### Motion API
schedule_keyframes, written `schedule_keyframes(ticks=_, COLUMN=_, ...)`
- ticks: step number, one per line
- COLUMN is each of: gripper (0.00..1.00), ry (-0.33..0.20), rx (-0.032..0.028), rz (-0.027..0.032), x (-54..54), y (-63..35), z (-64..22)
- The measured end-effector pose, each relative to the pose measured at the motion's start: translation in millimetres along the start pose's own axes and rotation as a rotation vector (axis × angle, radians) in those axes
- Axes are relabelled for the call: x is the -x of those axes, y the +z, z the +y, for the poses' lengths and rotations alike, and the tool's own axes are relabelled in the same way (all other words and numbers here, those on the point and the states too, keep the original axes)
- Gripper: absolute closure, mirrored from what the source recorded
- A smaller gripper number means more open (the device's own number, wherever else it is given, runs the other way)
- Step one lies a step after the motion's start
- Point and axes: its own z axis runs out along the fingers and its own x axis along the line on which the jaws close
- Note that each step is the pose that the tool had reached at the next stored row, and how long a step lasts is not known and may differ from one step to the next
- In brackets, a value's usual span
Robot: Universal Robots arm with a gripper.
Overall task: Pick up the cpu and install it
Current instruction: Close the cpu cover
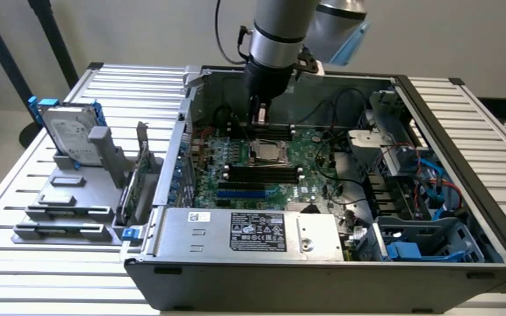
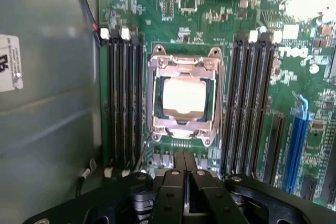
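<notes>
The cpu (image 2: 184, 97), a small square chip with a pale silver top, lies flat inside the metal socket frame (image 2: 155, 98) on the green motherboard (image 2: 210, 14). In the exterior view the cpu (image 1: 265, 153) sits mid-board in the open computer case. My gripper (image 2: 185, 165) hangs a little above the board just beside the socket, its two black fingers pressed together with nothing between them. From outside, the gripper (image 1: 260, 120) points straight down over the board just behind the socket.
Black memory slots (image 2: 125, 103) flank the socket on both sides. A silver hard drive (image 1: 70, 131) in a blue frame stands on a grey holder at the exterior view's left. The power supply (image 1: 253, 232) fills the case's near side; cables and drive bays (image 1: 420, 191) crowd the exterior view's right.
</notes>
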Motion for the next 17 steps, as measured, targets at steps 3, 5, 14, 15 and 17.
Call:
schedule_keyframes(ticks=3, gripper=0.89, ry=0.003, rx=-0.0397, rz=0.0074, x=2.1, y=-0.1, z=2.3)
schedule_keyframes(ticks=5, gripper=0.89, ry=0.004, rx=-0.0465, rz=0.0091, x=2.6, y=0.0, z=10.7)
schedule_keyframes(ticks=14, gripper=0.89, ry=0.007, rx=-0.0703, rz=0.0104, x=5.1, y=9.6, z=29.7)
schedule_keyframes(ticks=15, gripper=0.89, ry=0.007, rx=-0.0755, rz=0.0106, x=5.2, y=10.7, z=30.0)
schedule_keyframes(ticks=17, gripper=0.89, ry=0.008, rx=-0.0816, rz=0.0108, x=5.6, y=13.6, z=30.7)
